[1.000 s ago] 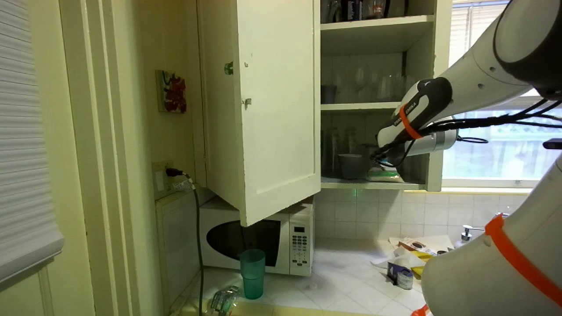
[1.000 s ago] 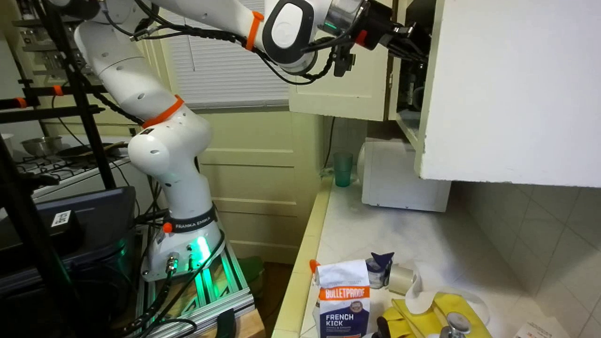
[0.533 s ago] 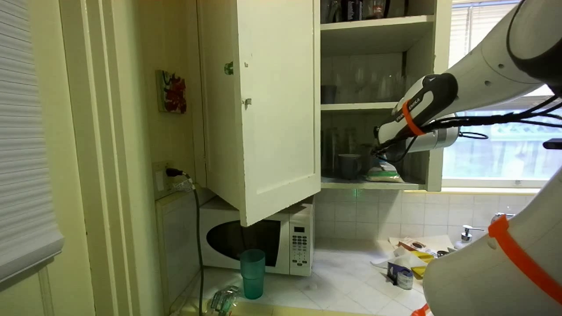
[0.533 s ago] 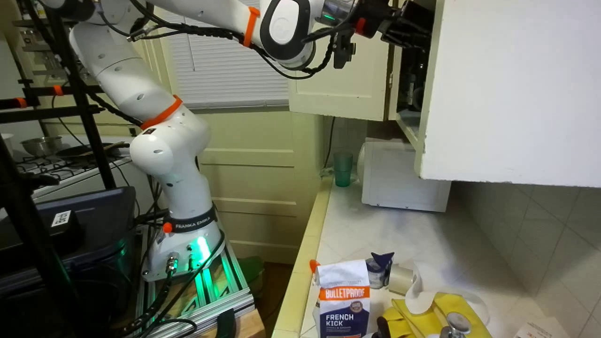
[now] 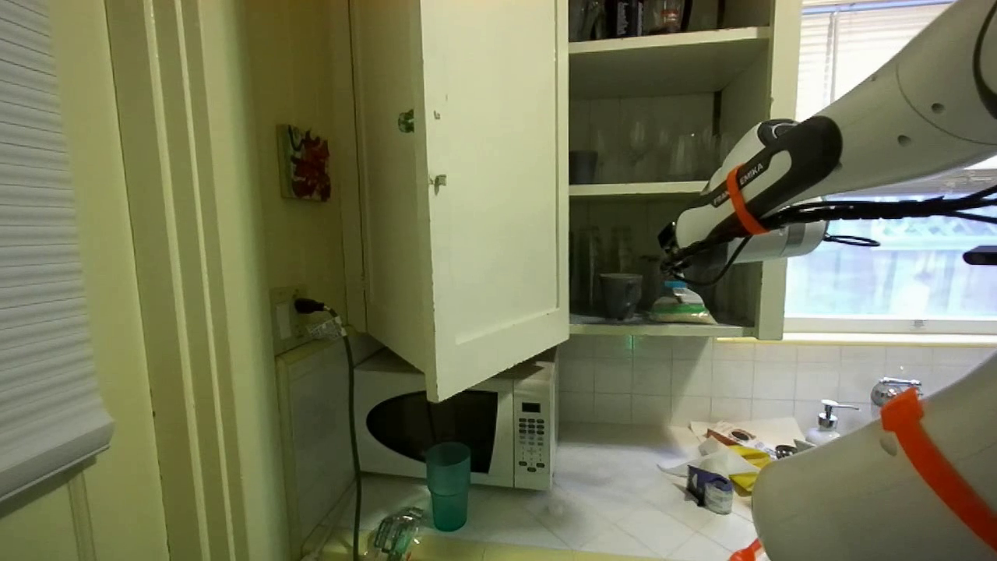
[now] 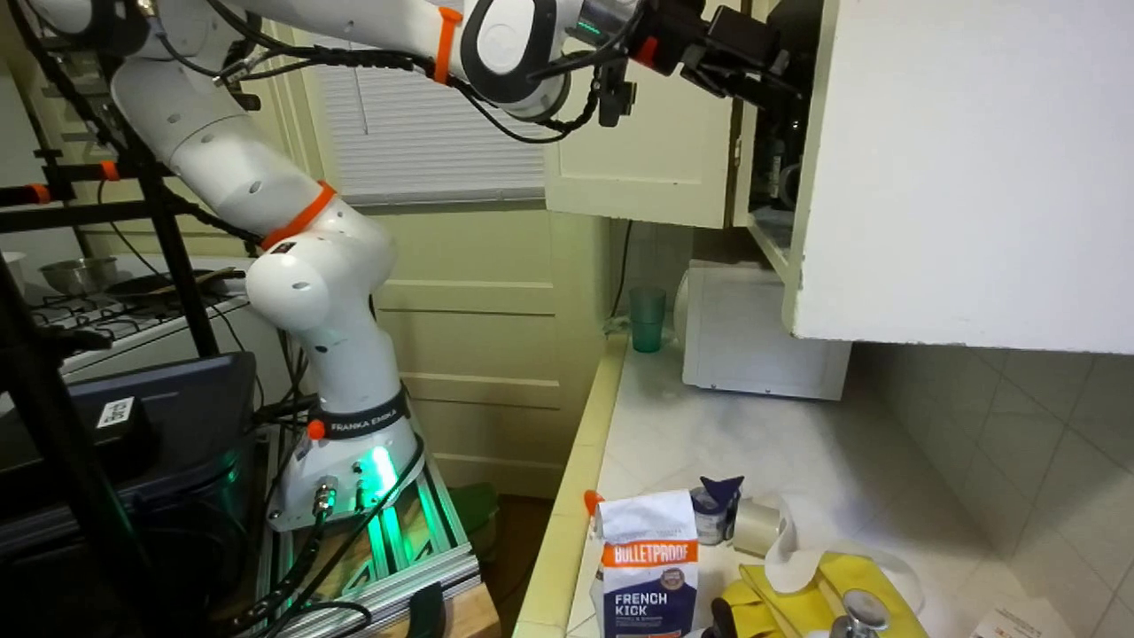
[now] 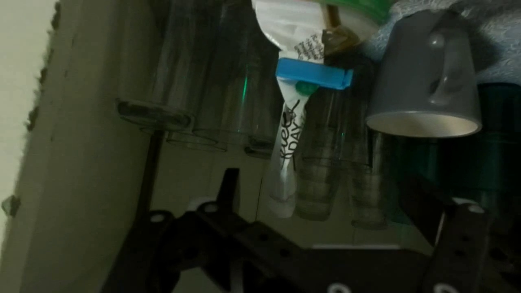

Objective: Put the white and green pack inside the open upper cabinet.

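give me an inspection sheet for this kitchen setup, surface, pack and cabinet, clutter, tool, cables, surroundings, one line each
Surface: white tiled counter with a yellow edge.
Job's things: white and green pack on the bottom shelf of the open upper cabinet, beside a gray mug, blue clip near its top.
Clutter: Bulletproof bag and yellow packaging on the counter; teal cup before the microwave.
Tool: open, holding nothing.
Cables: black bundle along the arm; dark cord plugged in at the wall.
Surroundings: stove, window with blinds.
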Available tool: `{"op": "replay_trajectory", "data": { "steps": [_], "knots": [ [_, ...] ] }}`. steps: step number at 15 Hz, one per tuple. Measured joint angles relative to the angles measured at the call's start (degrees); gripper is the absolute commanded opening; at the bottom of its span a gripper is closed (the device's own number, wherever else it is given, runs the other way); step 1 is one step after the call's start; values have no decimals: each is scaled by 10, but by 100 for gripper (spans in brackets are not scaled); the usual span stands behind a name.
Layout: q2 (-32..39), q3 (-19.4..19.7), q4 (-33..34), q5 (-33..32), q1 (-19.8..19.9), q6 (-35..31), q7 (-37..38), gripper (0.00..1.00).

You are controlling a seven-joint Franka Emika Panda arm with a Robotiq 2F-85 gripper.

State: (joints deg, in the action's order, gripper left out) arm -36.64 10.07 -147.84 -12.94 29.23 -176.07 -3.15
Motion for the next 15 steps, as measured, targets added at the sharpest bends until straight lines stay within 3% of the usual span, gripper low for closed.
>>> {"op": "replay_trajectory", "data": {
  "steps": [10, 15],
  "knots": [
    [-102, 12, 3, 11, -17, 271, 3, 100],
    [-124, 1, 10, 7, -11, 358, 31, 100]
  ]
}}
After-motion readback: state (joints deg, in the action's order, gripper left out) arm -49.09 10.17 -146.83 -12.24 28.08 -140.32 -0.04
